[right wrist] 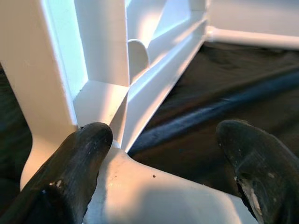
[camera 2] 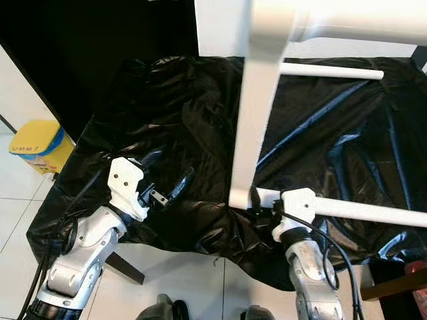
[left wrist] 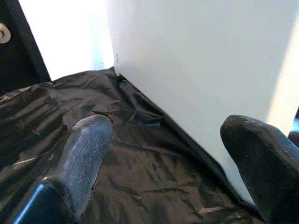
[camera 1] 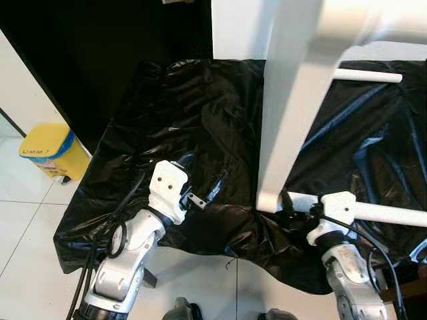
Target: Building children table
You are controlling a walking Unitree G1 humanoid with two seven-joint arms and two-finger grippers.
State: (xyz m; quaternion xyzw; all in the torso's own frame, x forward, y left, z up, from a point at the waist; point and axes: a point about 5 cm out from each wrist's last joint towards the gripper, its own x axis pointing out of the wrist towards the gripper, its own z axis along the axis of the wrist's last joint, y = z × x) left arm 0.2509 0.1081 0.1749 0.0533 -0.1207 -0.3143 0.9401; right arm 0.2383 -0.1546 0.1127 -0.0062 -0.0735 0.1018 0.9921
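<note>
White table frame (camera 1: 287, 127) stands upended on the bench (camera 1: 200, 120), which is draped in black plastic sheeting (camera 2: 180, 107), its tabletop on edge, rising toward the camera and round legs (camera 1: 367, 76) running off to the right. Right pincer (right wrist: 163, 158) is spread wide at the corner where tabletop meets lower leg, 1 finger (right wrist: 74, 163) touching it, gripping nothing. Left pincer (left wrist: 173, 158) gapes open over the sheeting beside the tabletop, empty. Yellow bin (camera 1: 50, 150) sits on the floor at left

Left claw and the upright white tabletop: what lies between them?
Bare crinkled black sheet, nothing else. The left eye view shows it between the left claw and the white tabletop.
</note>
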